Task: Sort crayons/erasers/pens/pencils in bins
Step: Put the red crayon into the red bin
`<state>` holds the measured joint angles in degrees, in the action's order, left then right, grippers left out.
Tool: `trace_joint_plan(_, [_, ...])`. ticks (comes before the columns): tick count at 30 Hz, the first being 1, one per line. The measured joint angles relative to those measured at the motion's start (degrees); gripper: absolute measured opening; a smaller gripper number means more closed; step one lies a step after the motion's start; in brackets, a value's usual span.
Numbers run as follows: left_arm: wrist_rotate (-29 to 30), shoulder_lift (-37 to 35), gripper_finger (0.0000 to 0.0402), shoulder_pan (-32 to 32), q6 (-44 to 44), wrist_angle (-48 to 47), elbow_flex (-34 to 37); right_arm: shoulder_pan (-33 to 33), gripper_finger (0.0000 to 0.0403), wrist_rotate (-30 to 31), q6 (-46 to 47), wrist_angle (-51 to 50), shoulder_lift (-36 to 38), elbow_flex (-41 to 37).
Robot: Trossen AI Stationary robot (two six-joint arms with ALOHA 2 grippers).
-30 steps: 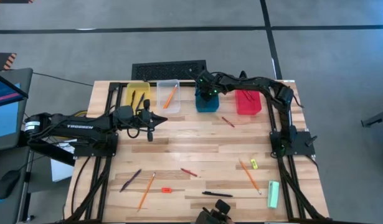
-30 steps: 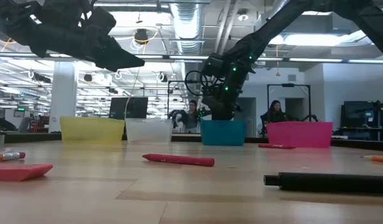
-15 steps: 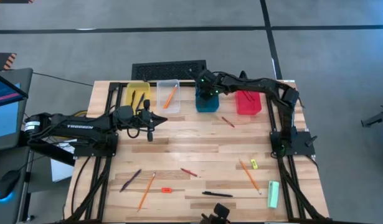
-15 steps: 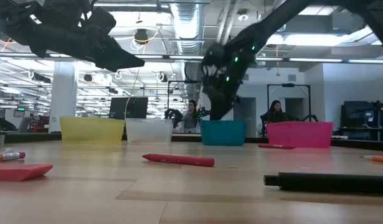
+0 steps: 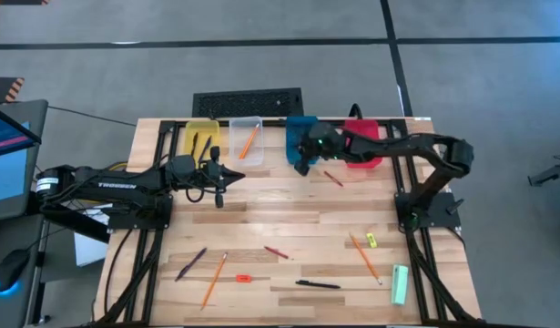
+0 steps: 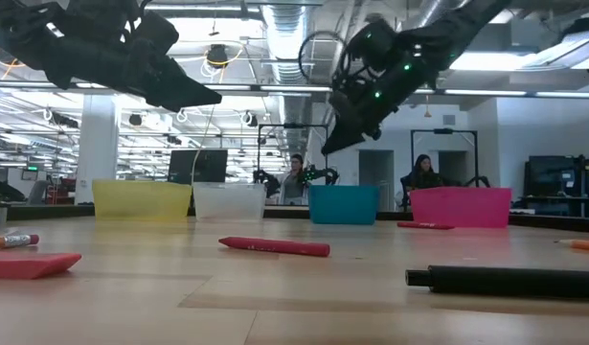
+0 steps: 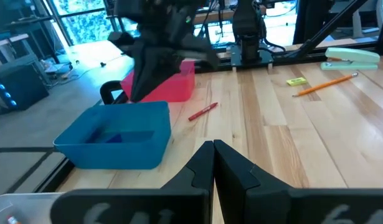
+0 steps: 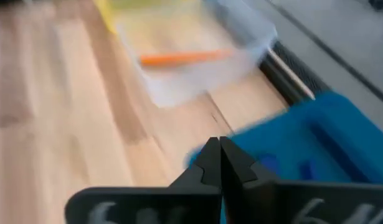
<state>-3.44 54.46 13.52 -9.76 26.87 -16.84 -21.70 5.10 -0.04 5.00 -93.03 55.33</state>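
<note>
Sorting stands between picks: the right gripper [image 5: 303, 162] hangs just at the near edge of the blue bin [image 5: 300, 137], jaws pressed together and empty, so the next move calls for a reach to a loose item, likely the crayon [image 5: 333, 178] lying close by in front of the red bin [image 5: 362, 157], with jaws spread before descent. The left gripper [image 5: 219, 194] waits in front of the yellow bin [image 5: 202, 137], jaws also pressed together on nothing. A pencil [image 5: 249, 140] already lies in the clear bin [image 5: 246, 138]; dark pens lie in the yellow one. Left on the wooden table [image 5: 289, 219]: a pen [image 5: 317, 284], a purple pen [image 5: 191, 263], two pencils [image 5: 364, 257], two crayons [image 5: 276, 251], a yellow eraser [image 5: 371, 240], a red eraser [image 5: 243, 278] and a green bar [image 5: 400, 284]. Beyond the table, the low view shows a workshop hall with ceiling ducts and two seated people [image 6: 423, 172].
</note>
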Motion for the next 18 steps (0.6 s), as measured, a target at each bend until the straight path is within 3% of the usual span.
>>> trace_joint_plan(13, [0.0, 0.0, 0.0001, 0.0, 0.0, -0.2, 0.0, 9.7, 0.0005, 0.1, 1.8, 15.3, 2.9, -9.7])
trace_joint_plan(18, [-0.1, 0.0, 0.0001, 0.0, 0.0, -0.6, 0.0, 13.3, 0.0003, 2.9, 2.9, 21.9, 2.9, -13.4])
